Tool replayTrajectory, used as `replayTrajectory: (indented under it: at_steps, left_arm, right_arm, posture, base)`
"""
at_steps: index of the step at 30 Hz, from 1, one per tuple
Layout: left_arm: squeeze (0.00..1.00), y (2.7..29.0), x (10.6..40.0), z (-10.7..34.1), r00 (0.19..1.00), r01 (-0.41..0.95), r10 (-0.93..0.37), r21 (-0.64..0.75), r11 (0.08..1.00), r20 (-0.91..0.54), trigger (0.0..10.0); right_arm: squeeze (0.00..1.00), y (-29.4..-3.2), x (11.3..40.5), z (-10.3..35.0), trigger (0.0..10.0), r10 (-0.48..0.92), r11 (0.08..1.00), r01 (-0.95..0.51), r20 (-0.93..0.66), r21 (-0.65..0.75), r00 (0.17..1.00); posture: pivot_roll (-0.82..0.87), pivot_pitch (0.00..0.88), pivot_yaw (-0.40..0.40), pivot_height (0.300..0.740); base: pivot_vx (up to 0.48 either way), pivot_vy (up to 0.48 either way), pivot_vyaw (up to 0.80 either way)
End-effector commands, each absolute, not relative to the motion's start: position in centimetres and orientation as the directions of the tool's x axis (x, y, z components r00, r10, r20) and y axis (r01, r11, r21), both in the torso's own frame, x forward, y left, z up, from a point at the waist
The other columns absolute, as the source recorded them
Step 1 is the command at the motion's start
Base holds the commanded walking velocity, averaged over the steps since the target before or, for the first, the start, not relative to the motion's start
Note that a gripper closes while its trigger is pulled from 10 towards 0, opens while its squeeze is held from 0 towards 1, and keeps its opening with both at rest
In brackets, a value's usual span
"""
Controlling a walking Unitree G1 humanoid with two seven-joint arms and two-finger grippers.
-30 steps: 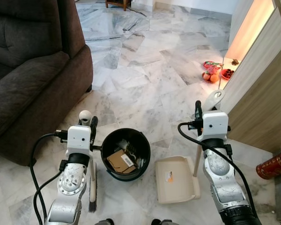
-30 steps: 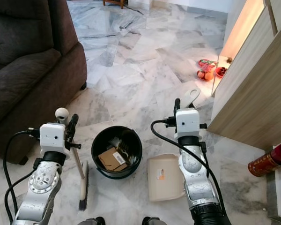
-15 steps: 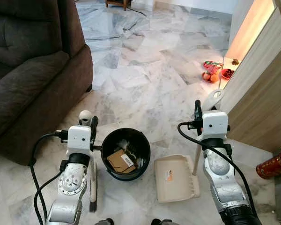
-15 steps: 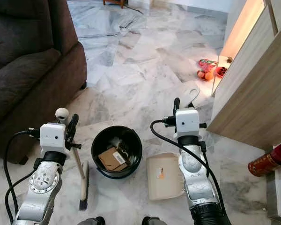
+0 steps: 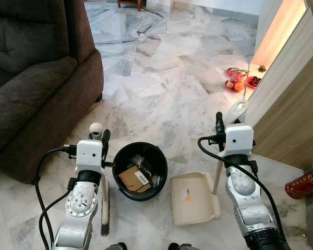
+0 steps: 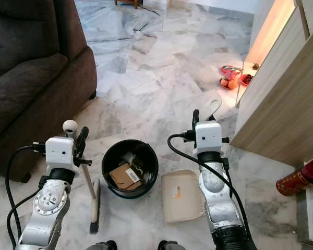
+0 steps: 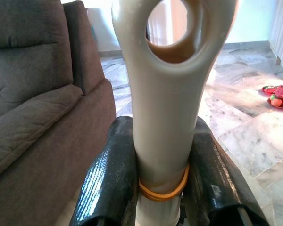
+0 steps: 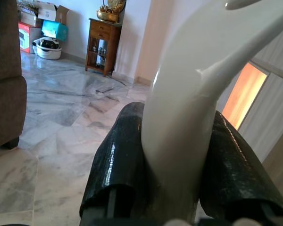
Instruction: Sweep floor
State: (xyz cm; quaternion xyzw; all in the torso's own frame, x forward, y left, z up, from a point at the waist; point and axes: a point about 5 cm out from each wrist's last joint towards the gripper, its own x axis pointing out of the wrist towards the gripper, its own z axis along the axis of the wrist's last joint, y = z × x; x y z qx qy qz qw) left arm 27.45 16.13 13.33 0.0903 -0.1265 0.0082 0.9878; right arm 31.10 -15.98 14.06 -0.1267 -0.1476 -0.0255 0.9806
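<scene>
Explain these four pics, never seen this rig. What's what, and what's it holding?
It's a humanoid robot with two silver arms, each ending in two black fingers. The two wide pictures come from its head camera, looking down at a marble floor. The close-ups come from cameras on each wrist, looking along the fingers. The left gripper is shut on a broom, bristles on the floor. The right gripper is shut on the upright handle of a dustpan, which sits flat on the floor. Between them stands a black bin with cardboard scraps inside. A dark sofa is on the left.
</scene>
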Motion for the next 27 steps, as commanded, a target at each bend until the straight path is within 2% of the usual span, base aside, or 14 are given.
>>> replayTrajectory:
  at_steps: [1,11,27]
  left_arm:
    - [0.00,15.87,27.13,13.98,0.956,-0.032,-0.026,0.188,0.982,0.293,10.0]
    - [0.00,15.76,27.19,13.98,0.955,-0.023,-0.034,0.188,0.982,0.295,10.0]
    - [0.00,15.68,27.41,14.01,0.955,-0.025,-0.032,0.187,0.982,0.295,10.0]
  right_arm:
    - [0.00,-15.79,31.11,14.39,10.0,-0.002,0.968,0.082,0.321,-0.237,0.947]
    - [0.00,-15.68,30.98,14.25,10.0,0.002,0.969,0.077,0.320,-0.234,0.947]
    - [0.00,-15.73,31.12,14.35,10.0,0.005,0.970,0.074,0.324,-0.232,0.946]
  posture:
    - [0.07,0.163,-0.025,0.740]
    - [0.07,0.141,-0.020,0.740]
    - [0.06,0.161,-0.025,0.740]
  base:
    - [0.000,0.000,0.00]
    - [-0.276,0.000,0.00]
    - [-0.250,0.000,0.00]
